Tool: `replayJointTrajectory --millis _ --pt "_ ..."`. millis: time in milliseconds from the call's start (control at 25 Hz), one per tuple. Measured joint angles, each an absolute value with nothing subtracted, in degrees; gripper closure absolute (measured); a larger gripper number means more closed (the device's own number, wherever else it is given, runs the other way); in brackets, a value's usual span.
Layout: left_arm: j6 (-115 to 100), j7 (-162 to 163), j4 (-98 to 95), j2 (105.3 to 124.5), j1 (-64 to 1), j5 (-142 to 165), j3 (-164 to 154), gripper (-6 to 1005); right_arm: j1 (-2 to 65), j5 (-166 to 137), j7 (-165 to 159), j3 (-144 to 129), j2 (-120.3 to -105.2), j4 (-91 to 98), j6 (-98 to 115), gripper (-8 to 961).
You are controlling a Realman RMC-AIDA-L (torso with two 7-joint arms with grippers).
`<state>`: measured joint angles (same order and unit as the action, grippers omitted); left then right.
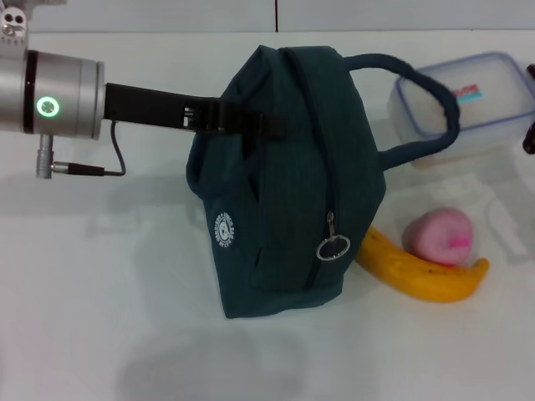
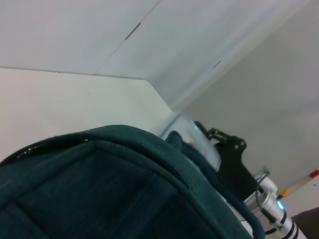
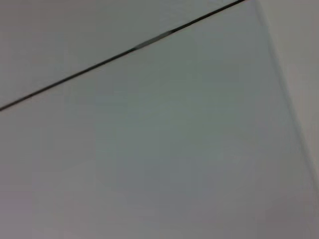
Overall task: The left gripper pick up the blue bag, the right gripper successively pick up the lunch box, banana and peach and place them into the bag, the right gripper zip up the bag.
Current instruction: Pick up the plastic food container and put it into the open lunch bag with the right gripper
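Note:
The blue bag (image 1: 284, 192) is a dark teal pouch held upright just above the white table, its shadow lying below it. My left gripper (image 1: 251, 125) reaches in from the left and is shut on the bag's upper side. The zipper pull ring (image 1: 333, 246) hangs on the bag's front. The lunch box (image 1: 476, 96), clear with a blue rim, sits behind the bag's handle (image 1: 426, 109). In front of it lie the banana (image 1: 426, 271) and the pink peach (image 1: 441, 236), touching. My right gripper (image 1: 529, 134) shows only at the right edge. The left wrist view shows the bag (image 2: 99, 189).
The white table (image 1: 100, 276) extends left of and in front of the bag. In the left wrist view the lunch box (image 2: 199, 144) and the black right gripper (image 2: 232, 154) show beyond the bag. The right wrist view shows only a pale surface with a dark seam.

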<state>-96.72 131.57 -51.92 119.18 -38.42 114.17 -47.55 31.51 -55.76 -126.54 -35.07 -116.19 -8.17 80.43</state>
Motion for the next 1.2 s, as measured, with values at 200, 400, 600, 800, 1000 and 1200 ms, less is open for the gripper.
replayJointTrajectory --millis 200,400,600,800,1000,1200 --pt "-96.40 131.08 -51.94 119.18 -38.50 114.17 -47.55 943 31.42 -55.53 -127.13 -31.88 -116.20 -8.03 84.31 855" --pt "-96.25 130.96 -51.96 119.02 -38.50 114.17 -47.13 943 30.92 -55.37 -127.18 -28.14 -116.08 -6.75 85.66 855" --pt "-96.24 130.79 -51.99 118.68 -38.50 113.20 -46.85 942 30.68 -55.37 -127.18 -26.79 -116.02 -5.54 85.68 855" --pt "-96.16 130.29 -51.87 118.58 -38.50 112.99 -46.84 942 31.28 -55.36 -127.51 -25.39 -116.06 -5.34 87.69 855" --pt "-96.05 130.25 -51.75 118.89 -38.53 112.95 -46.86 943 33.79 -55.70 -127.99 -25.37 -116.14 -5.21 89.46 856" --pt "-95.81 130.25 -51.68 119.17 -38.97 112.53 -46.90 943 37.57 -57.04 -127.73 -26.17 -116.18 -5.19 89.65 856"
